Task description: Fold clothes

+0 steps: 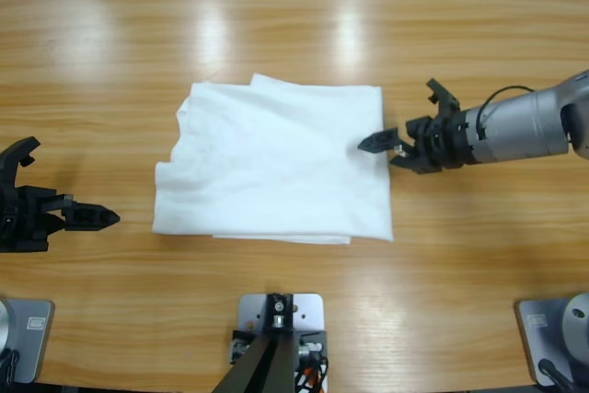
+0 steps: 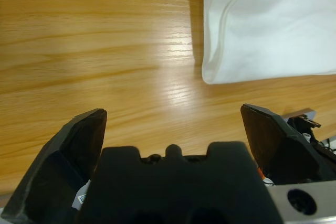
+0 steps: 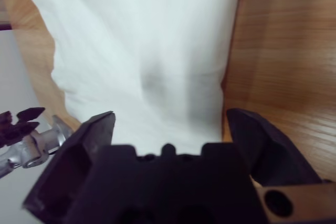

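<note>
Lying folded: T-shirt (image 1: 276,163) | left gripper (image 1: 92,216) jaws open, apart | right gripper (image 1: 391,140) jaws open over edge

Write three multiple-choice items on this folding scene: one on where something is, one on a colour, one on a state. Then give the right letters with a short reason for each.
1. Where is the right end effector?
A. At the T-shirt's edge
B. Far off over bare wood
C. Out of view

2. What colour is the T-shirt?
A. Black
B. White
C. Red

3. How does the T-shirt lie on the table?
A. Spread out flat with both sleeves out
B. Folded into a rough rectangle
C. Hanging from both end effectors

Right letters:
1 A: the high view shows its tips over the shirt's edge.
2 B: the cloth is plain white in all three views.
3 B: layered edges show, and the left end effector is apart from it over bare wood, jaws spread.
</note>
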